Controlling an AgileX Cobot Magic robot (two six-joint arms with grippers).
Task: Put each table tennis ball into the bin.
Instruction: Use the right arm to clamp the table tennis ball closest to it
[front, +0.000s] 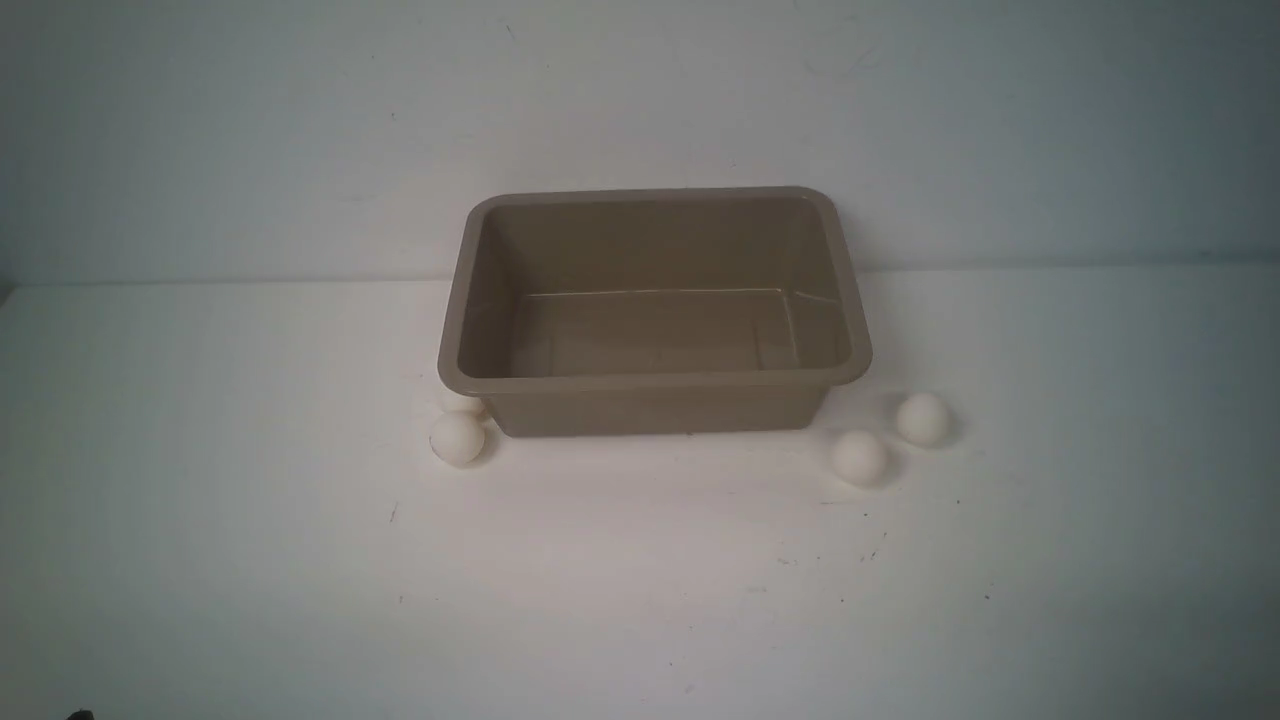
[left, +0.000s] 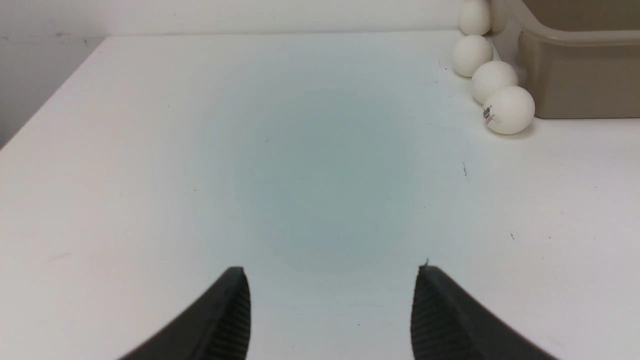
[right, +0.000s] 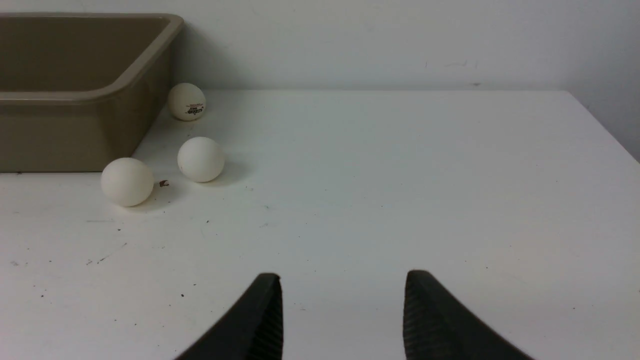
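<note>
Taupe bin (front: 655, 381) is sitting empty; table tennis balls (front: 458, 438) are lying tight beside it. My left gripper (left: 331, 280) and right gripper (right: 342, 282) are hanging parted, empty (clipping its rim, I'm risking balls rolling off).

Bin (front: 655, 381) centred toward rear of desk (front: 250, 560); four balls (left: 494, 81) in a row along its left side; three balls (right: 201, 159) by its right side, two near front corner.

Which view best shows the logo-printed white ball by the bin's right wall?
Right wrist view: the white logo-printed table tennis ball sits unobstructed beside the taupe-brown rectangular plastic bin. Front view doesn't show it, likely hidden by the bin's rim. Left wrist view faces the bin's other side.
</note>
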